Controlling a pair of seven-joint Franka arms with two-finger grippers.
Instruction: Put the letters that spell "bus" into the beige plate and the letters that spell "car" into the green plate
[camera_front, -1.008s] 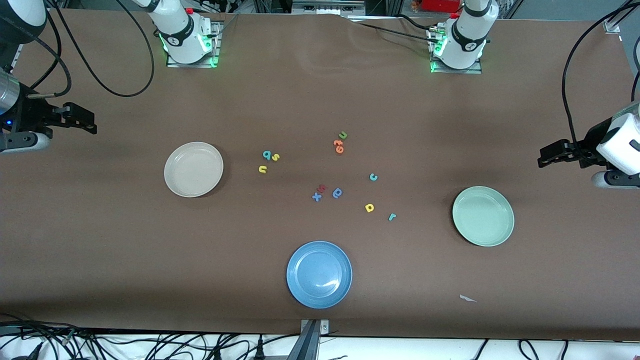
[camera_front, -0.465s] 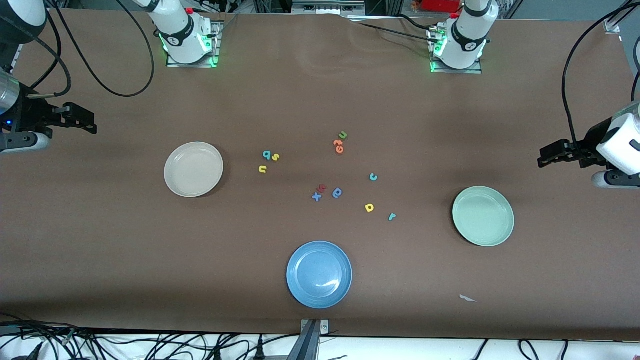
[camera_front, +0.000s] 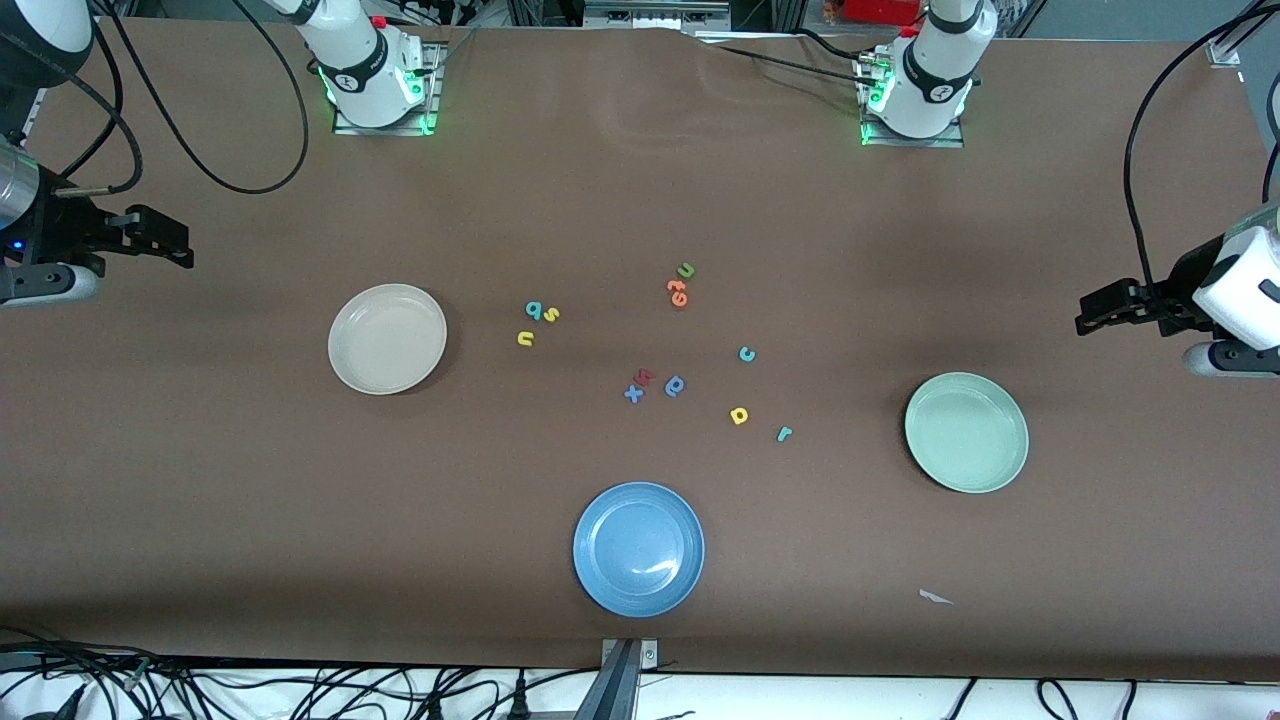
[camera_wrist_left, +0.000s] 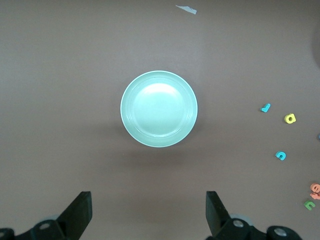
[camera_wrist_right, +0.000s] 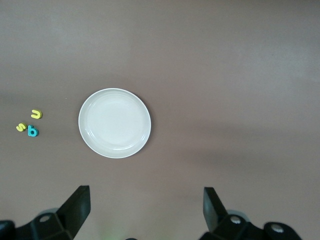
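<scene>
We saw both arms waiting at the edges of the table, each held up in the air with nothing in its grasp. The right gripper (camera_front: 175, 243) hung at the upper left of the front frame, over bare table toward the right arm's end, its two fingers spread wide apart with nothing between them. The left gripper (camera_front: 1092, 313) hung at the right edge of the front frame, over the table near the left arm's end, its fingers likewise wide apart and holding nothing.

The beige plate (camera_front: 387, 338) lay left of center in the front frame with nothing in it. Just beside it toward the middle sat the teal b (camera_front: 534, 311) touching the yellow s (camera_front: 550, 314), with the yellow u (camera_front: 525, 339) slightly lower. The right wrist view showed the same plate (camera_wrist_right: 114, 123) with the three letters at its left edge.

The green plate (camera_front: 966, 432) lay at the right of the front frame, also with nothing in it. Between it and the center we saw the teal c (camera_front: 746, 354), the yellow a (camera_front: 739, 416) lower, and the teal r (camera_front: 784, 434) lowest and closest to that plate.

Near the center lay a blue round letter (camera_front: 675, 386), a blue x (camera_front: 633, 394) and a red letter (camera_front: 645, 377). Higher up sat the orange letters (camera_front: 677, 292) and a green u (camera_front: 685, 270). A blue plate (camera_front: 638, 549) lay at the bottom center.
</scene>
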